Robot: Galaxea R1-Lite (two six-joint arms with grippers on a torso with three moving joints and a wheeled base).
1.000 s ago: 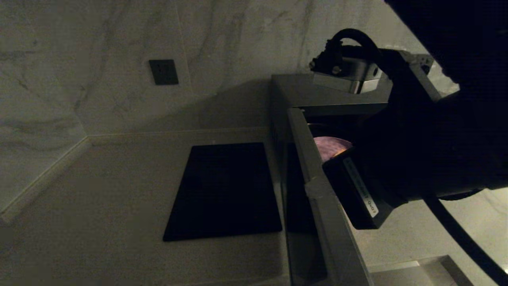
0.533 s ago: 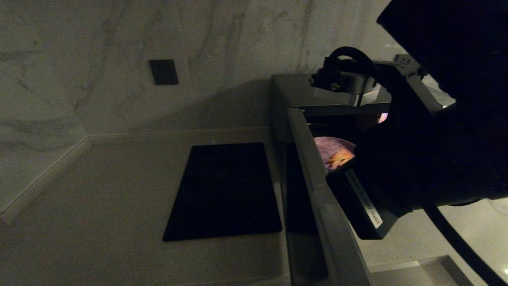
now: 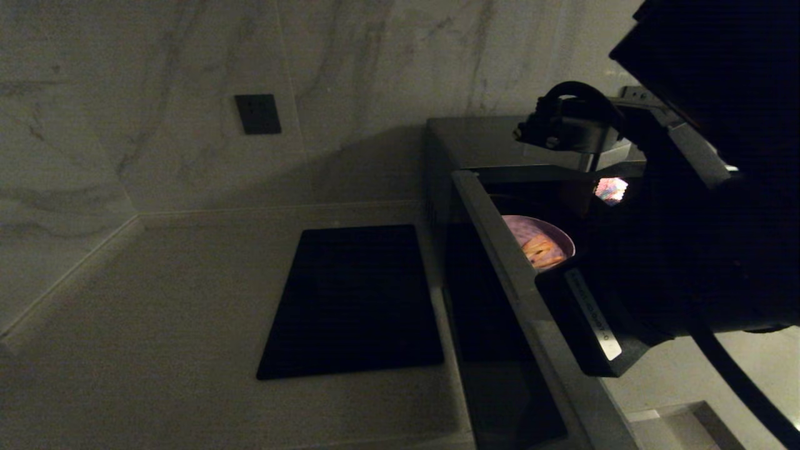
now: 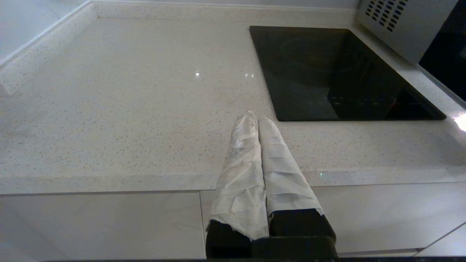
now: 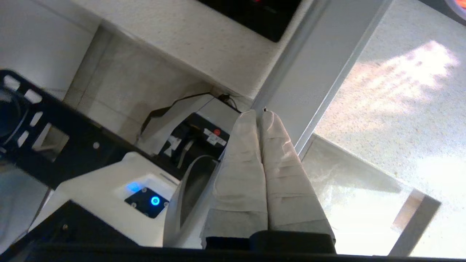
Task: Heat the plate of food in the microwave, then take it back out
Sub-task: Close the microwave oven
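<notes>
Lavender-purple round plate of food (image 3: 539,240) sits inside the open black-and-grey microwave (image 3: 475,150); we see taped right gripper (image 5: 259,114) clenched empty at its door edge, left gripper (image 4: 255,118) clenched, parked. Removal pending.

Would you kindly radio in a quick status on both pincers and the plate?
Left pincer shut, parked over counter. Right pincer shut, empty, at open door. Plate inside microwave. Right arm partly blocks the opening.

Right hand (image 5: 259,115) closed, fingers pressed together; left hand (image 4: 255,119) likewise, parked.
</notes>
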